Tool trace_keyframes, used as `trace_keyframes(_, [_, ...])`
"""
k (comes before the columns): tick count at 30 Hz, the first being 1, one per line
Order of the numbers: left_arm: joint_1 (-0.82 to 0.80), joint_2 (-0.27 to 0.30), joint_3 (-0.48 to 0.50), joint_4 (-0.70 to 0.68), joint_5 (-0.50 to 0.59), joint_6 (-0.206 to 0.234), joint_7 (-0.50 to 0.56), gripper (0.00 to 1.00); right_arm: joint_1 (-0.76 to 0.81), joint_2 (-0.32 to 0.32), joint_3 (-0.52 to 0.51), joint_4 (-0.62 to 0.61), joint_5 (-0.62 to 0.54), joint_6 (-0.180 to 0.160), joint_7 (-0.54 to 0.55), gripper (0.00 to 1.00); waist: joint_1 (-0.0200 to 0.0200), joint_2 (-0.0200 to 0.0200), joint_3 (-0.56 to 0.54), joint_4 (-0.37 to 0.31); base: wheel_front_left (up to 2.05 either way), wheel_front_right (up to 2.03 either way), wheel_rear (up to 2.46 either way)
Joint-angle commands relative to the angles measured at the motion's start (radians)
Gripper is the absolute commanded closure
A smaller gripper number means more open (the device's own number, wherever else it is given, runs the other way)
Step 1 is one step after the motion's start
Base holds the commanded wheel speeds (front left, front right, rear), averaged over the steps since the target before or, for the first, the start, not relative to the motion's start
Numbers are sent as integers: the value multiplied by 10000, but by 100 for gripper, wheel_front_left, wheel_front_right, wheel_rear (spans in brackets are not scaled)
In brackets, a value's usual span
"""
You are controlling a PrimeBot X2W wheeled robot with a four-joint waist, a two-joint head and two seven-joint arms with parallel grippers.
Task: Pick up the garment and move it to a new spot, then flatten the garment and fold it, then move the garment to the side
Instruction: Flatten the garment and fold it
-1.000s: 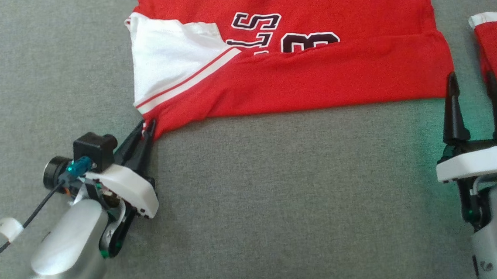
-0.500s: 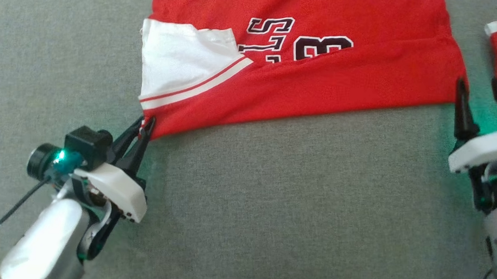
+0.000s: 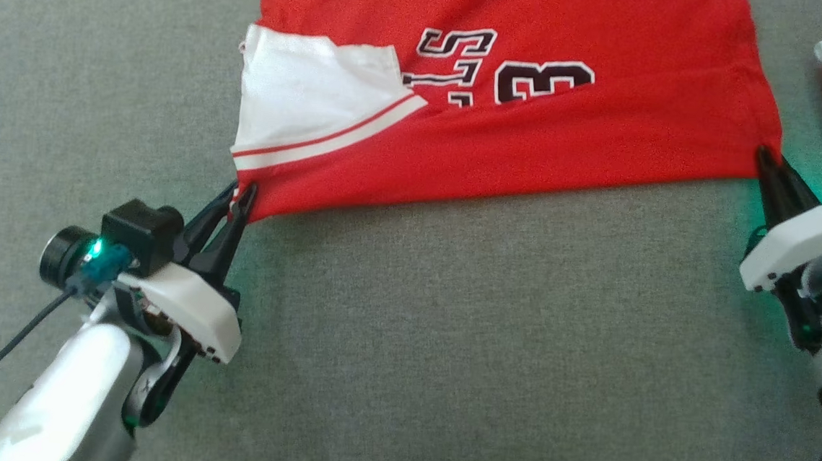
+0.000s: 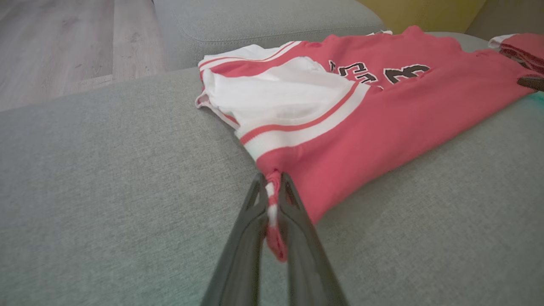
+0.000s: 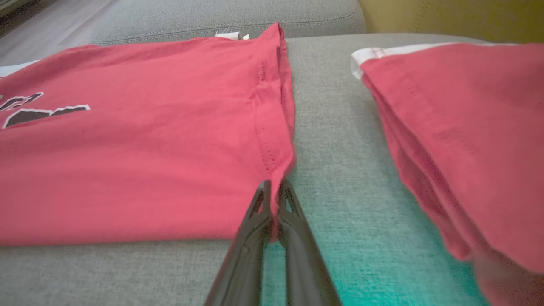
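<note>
You had the left gripper (image 3: 243,197) and right gripper (image 3: 767,158) each pinching a near corner of the flat-lying garment (image 3: 534,123), so folding and moving aside seemingly awaited.

red/white jersey (image 3: 533,138) flat on grey couch (image 3: 447,334).

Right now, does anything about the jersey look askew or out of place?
Yes. The red jersey has its white sleeve folded over the chest, hiding part of the black lettering. The left tool and right tool each pinch a near corner.
</note>
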Motion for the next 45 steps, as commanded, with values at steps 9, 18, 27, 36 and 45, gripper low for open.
trace_keyframes(9, [1198,456,359,-889,-237,377,-199,100,1345,-1530,1156,-1111,854,-7,-125,100,-1,0,-910,2,0,0,0])
trace_keyframes(18, [3123,301,-55,-1641,-395,825,-478,100,3325,-2679,1190,-2582,1298,-7,-21,100,-1,0,-1252,13,0,0,0])
trace_keyframes(27, [3667,297,-171,-1753,-501,866,-743,100,4707,-2711,65,-3912,986,-7,480,78,-1,0,-1210,22,0,0,0])
trace_keyframes(36, [2725,572,-61,-1738,24,913,-773,0,5059,-2316,-1550,-5006,-211,-7,544,0,-1,0,-1026,-130,0,0,0])
trace_keyframes(45, [-231,1286,590,-2045,-61,139,258,0,4664,-1207,-2774,-6501,-1509,-7,-78,0,-1,0,-341,-419,0,0,0])
